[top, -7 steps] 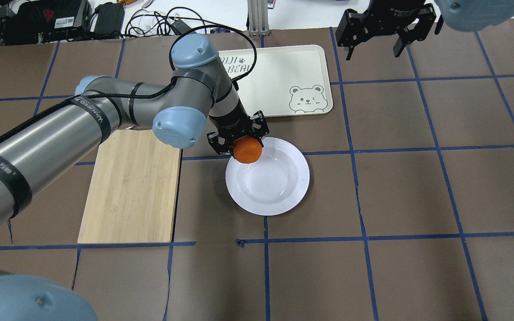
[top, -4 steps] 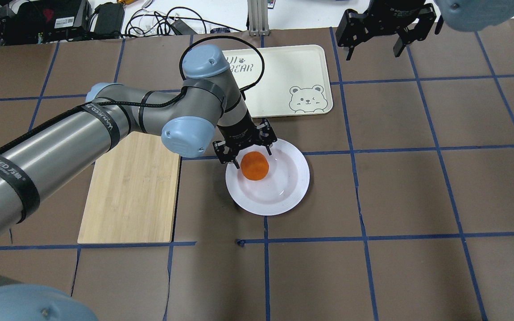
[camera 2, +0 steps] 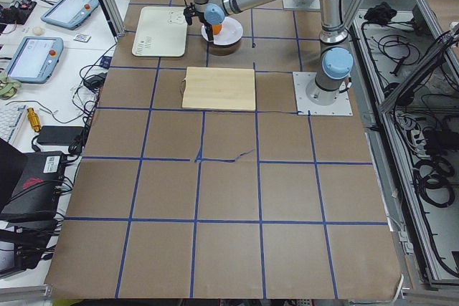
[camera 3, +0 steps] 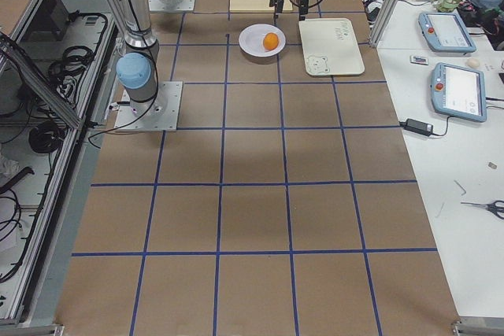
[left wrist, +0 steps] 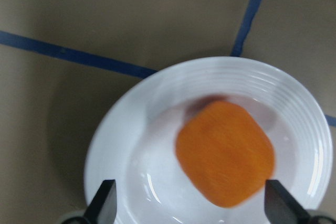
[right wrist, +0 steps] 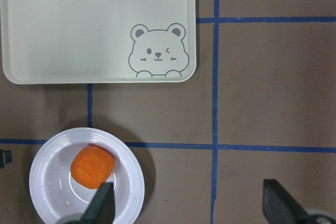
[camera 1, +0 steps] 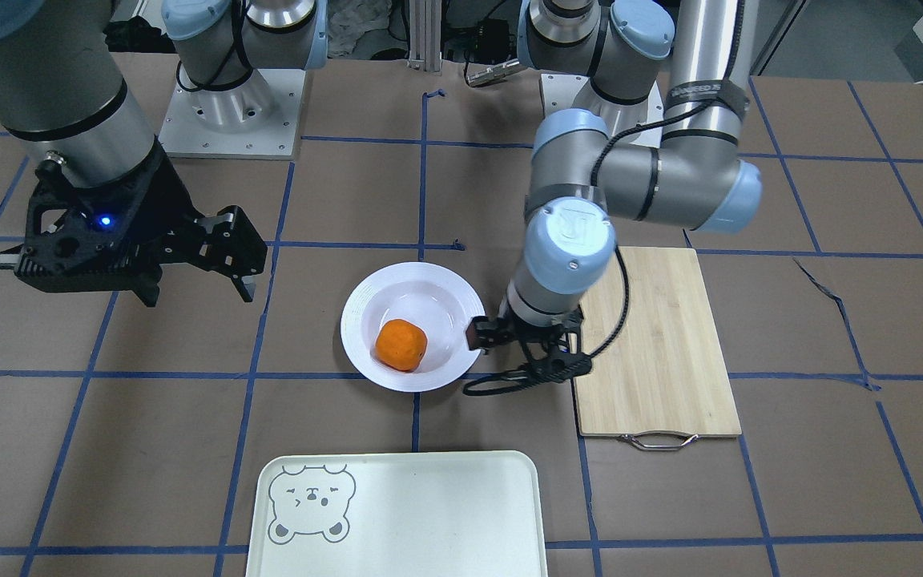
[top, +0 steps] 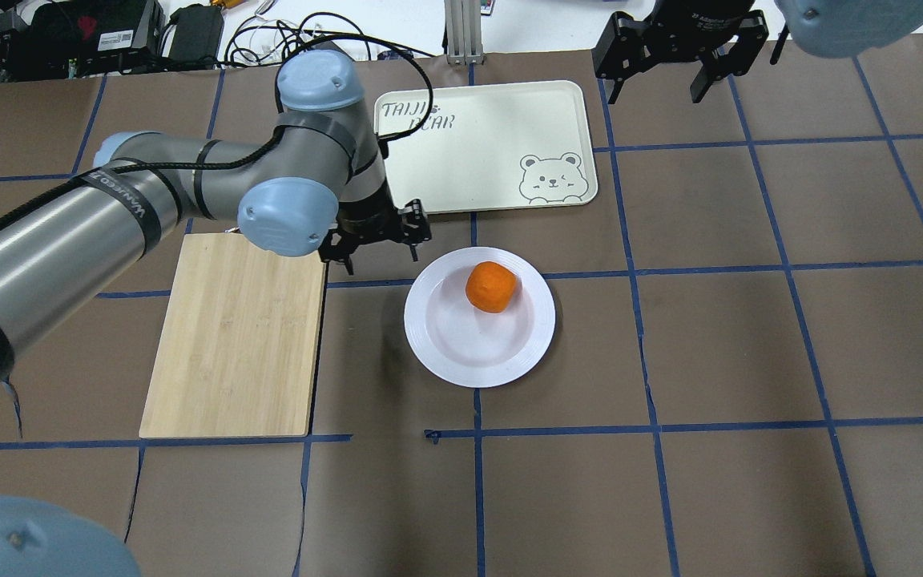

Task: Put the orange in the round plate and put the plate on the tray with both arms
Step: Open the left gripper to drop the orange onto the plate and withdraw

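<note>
**Orange is in the plate; the plate is not yet on the tray**

Nearest us on the brown worktop point(top: 750, 361) lies the round plate point(top: 509, 365). The orange point(top: 491, 287) rests loose in its shallow sunken centre, on the side towards the tray, and nothing else is in the plate. A wooden board point(top: 237, 336) lies on the robot's left of the plate, apart from it.

Just past the plate's left rim hangs the left gripper point(top: 380, 255), over the worktop between board and plate. Its fingers point(left wrist: 104, 205) stand wide apart with nothing between them.

Farther off lies the tray point(top: 493, 128), near the plate but not touching it. It carries only its drawn bear face and some lettering. Farthest of all, beyond the tray's right-hand corner, the right gripper point(top: 650, 84) hovers above the worktop. Its fingers point(right wrist: 102, 205) are also spread and hold nothing.

We judge the first half of the task done, which leaves the two-arm lift. The plate looks stiff, light and smooth, so we expect it to be slippery under a pinch. Its wide rim seems the place to take hold, with one gripper on each opposite side. The orange looks light and firm, but it is loose and roundish. Any tilt could send it rolling to the rim, so the plate should travel level, with both sides rising together.
</note>
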You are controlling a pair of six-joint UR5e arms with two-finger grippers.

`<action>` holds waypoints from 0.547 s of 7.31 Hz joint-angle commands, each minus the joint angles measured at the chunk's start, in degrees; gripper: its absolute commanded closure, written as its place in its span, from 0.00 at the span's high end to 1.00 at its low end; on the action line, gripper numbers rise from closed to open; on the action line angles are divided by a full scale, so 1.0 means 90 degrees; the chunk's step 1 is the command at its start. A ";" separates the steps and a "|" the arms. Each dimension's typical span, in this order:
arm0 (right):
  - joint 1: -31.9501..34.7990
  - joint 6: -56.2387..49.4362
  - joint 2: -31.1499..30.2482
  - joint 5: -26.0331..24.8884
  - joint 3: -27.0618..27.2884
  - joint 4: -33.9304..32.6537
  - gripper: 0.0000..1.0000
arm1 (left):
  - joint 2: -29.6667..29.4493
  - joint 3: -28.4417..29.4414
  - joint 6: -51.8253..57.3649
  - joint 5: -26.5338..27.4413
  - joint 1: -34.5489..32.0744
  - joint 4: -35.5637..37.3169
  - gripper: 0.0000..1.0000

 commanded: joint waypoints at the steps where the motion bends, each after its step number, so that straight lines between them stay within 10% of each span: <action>1: -0.0066 0.0009 0.0523 0.0352 0.0088 -0.0015 1.00 | 0.0104 0.0362 0.1394 0.0392 0.1514 -0.0674 1.00; 4: -0.0086 0.0076 0.1024 0.1197 0.1003 -0.0326 1.00 | 0.0445 0.0629 0.1840 0.0832 0.2107 -0.1028 1.00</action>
